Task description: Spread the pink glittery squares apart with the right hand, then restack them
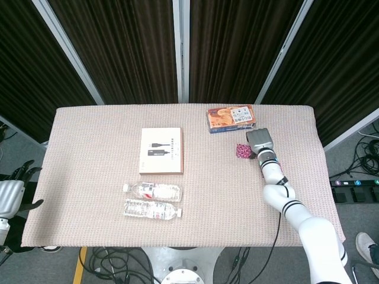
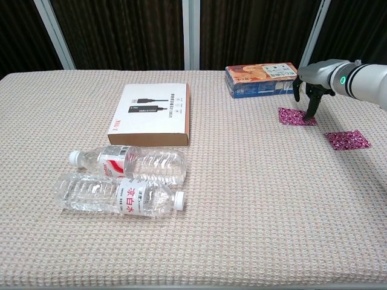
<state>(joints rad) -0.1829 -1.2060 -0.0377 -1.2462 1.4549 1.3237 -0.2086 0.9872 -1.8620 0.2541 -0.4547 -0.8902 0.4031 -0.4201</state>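
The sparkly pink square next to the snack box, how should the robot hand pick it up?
Best by an edge. The square lies flat on the cloth, so there is nothing to wrap fingers around. The right hand is at its right edge, fingers pointing down, so coming from above there and pinching that edge seems easiest. The snack box sits close behind, so the back side looks more cramped.

Right arm [image 1: 308, 228]: glossy white segments, black rings showing at the joints; a green light is glowing on the wrist in chest view. Right hand [image 2: 311, 90]: grey back, dark fingers [image 2: 312, 109]. Left hand [image 1: 13, 192]: grey-white casing, black fingers.
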